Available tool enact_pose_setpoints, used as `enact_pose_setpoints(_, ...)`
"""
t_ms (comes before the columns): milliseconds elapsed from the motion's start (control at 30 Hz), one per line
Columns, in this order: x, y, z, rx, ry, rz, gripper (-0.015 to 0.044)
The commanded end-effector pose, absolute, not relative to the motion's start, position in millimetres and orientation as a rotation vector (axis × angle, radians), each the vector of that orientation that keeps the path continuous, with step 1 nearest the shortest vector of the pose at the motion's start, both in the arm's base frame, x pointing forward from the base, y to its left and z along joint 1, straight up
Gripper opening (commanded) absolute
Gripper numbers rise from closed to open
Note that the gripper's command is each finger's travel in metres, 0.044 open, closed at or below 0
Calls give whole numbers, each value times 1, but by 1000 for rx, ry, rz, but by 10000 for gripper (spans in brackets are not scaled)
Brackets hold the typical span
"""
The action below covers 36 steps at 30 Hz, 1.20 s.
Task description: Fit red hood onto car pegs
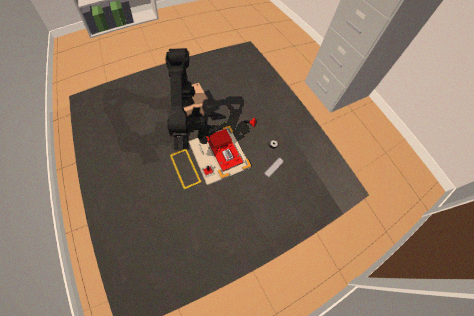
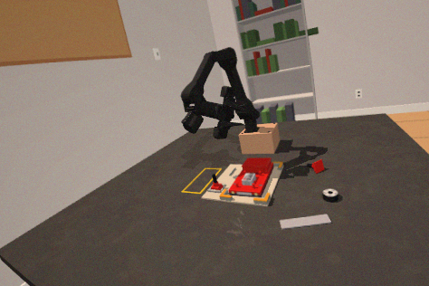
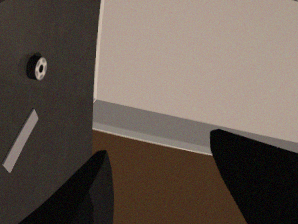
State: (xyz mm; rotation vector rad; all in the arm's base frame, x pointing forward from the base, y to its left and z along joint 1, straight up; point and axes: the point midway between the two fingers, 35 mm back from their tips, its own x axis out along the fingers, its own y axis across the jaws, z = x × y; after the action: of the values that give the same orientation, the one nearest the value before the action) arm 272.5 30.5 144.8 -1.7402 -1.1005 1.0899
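Hood (image 2: pixel 318 166): I take it to be the small red piece lying on the table right of centre in the exterior view, apart from the jig (image 2: pixel 267 199) and not yet picked up. From the top it shows just above and right of the jig, partly against the arm's shadow. In the wrist view no part of it appears. It is too small to tell which way it faces or whether it lies flat.

The car (image 2: pixel 246 183) sits in the jig at centre frame, with the grey engine (image 2: pixel 248 178) bare on its deck. The pegs are too small to make out.

The gripper (image 3: pixel 158 145) stands about half open with nothing between its fingers. Between them the wrist view shows only the table edge and the room beyond. The arm (image 2: pixel 213 77) is folded up left of centre in the exterior view, well apart from the hood.

The step in hand seems to be the reach for the hood, barely begun. The next move calls for swinging the gripper over to the hood, turning it downward, and lining the jaws across the shell. It should then come down without clipping the washer (image 2: pixel 331 194) or the grey strip (image 2: pixel 305 221) lying nearby.
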Motion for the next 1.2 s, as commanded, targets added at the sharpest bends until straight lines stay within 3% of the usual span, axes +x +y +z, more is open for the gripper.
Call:
enact_pose_setpoints(0, 272, 31, 144, -1751, -1113, 1091, 246)
enact_pose_setpoints(267, 255, 51, 119, -2175, -1744, 1065, 440)
enact_pose_setpoints(667, 234, 66, 81, -2272, -3157, 505, 440)
enact_pose_setpoints(833, 230, 67, 68, -1882, -3788, -26, 440)
enact_pose_setpoints(967, 229, 66, 59, -1292, -4181, -589, 440)
enact_pose_setpoints(1167, 232, 65, 50, 19, -4294, -1515, 440)
